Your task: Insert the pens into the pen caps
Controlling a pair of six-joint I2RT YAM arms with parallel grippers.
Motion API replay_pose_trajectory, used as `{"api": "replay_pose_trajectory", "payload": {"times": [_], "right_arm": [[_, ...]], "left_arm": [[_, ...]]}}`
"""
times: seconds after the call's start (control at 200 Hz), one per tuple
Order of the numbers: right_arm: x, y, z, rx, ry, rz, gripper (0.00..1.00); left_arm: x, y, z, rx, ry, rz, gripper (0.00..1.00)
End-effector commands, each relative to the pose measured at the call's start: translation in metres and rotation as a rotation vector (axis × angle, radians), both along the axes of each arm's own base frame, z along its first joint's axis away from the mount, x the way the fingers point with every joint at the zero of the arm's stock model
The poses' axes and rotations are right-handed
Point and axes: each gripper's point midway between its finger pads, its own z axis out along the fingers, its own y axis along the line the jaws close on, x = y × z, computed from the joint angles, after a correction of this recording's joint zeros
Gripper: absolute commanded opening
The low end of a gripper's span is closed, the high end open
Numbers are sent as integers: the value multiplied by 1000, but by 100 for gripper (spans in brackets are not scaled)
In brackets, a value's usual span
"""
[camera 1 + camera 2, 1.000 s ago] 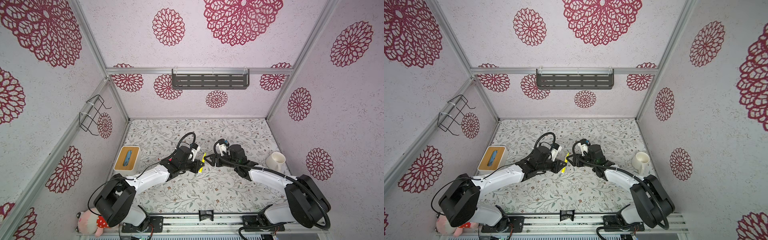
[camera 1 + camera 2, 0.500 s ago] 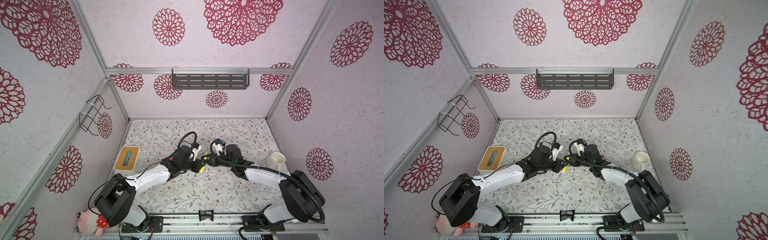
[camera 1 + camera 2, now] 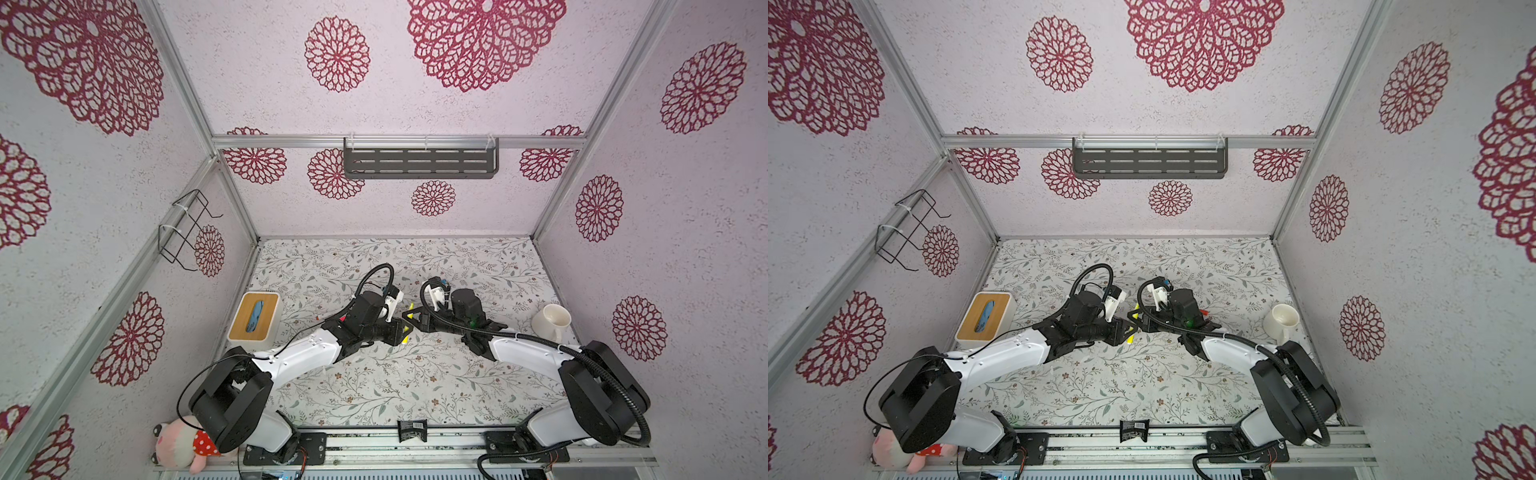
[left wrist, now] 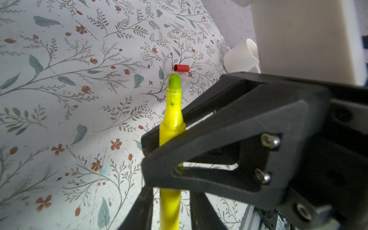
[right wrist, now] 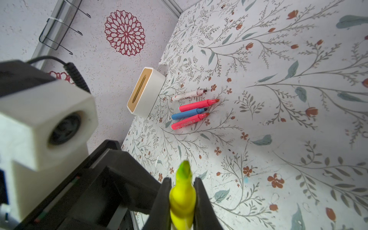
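A yellow pen [image 4: 172, 119] with a greenish tip hangs above the middle of the table between both grippers, seen as a yellow sliver [image 3: 404, 340] in a top view. My right gripper [image 5: 182, 185] is shut on it just behind the tip. My left gripper [image 4: 171, 199] stands round the barrel with a small gap on each side, open. A white pen [image 5: 189, 95], two pink pens [image 5: 199, 104] and a blue pen [image 5: 188, 113] lie side by side, uncapped. A red pen cap [image 4: 181, 68] lies on the table beside a clear cap [image 4: 166, 66].
A white tissue box with a wooden top [image 3: 254, 316] stands at the left edge, close to the lying pens. A white mug [image 3: 550, 322] stands upright at the right edge. A plush toy [image 3: 183, 444] sits at the front left corner.
My right gripper has moved left to the left gripper and shut on the yellow pen's tip end. The left gripper's jaws have come slightly apart round the barrel.
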Motion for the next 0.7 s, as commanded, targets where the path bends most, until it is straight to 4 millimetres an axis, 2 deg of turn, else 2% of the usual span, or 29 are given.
{"api": "replay_pose_trajectory", "payload": {"times": [0.0, 0.235, 0.48, 0.56, 0.625, 0.695], "right_arm": [[2, 2, 30, 66, -71, -5, 4], [-1, 4, 31, 96, -64, 3, 4], [-3, 3, 30, 104, -56, 2, 4], [-4, 3, 31, 121, -54, -2, 4], [-5, 3, 34, 142, -52, -5, 4], [-5, 3, 35, 161, -50, -8, 4]], "left_arm": [[-1, -8, 3, -13, 0, -22, 35], [1, -9, 5, -17, -3, -16, 33], [4, -7, 9, -24, -17, -1, 7], [3, -7, 9, -25, -16, 1, 3], [4, -7, 9, -23, -17, 7, 3], [5, -6, 7, -18, -13, 17, 11]]}}
